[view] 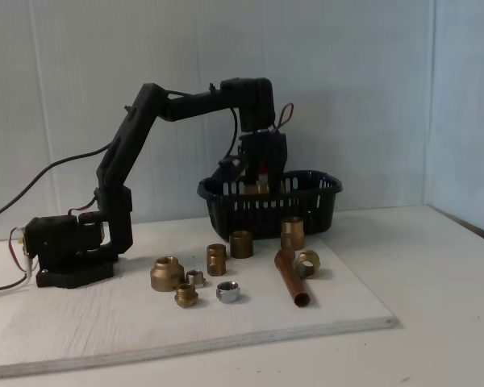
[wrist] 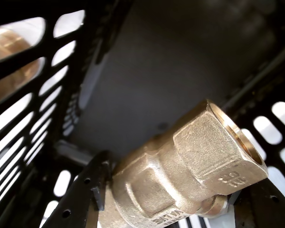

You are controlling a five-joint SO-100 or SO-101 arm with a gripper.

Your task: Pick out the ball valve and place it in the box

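**Valve held inside the basket, handle out of sight**

While the wrist view sits down among the black slotted walls of the box (wrist: 19,142), the ball valve (wrist: 190,171) fills its lower half — a brass body with a hexagonal end, its bottom cut off by the frame edge and its lever handle hidden. Black fingers (wrist: 83,194) press against it on either side, clenched on the brass. From the fixed view the gripper (view: 258,181) reaches down into the box (view: 306,211), whose rim hides the valve except a small red and brass glimpse. Loose brass couplings (view: 168,272) and a copper tube (view: 289,278) lie on the white surface (view: 81,322) before it.
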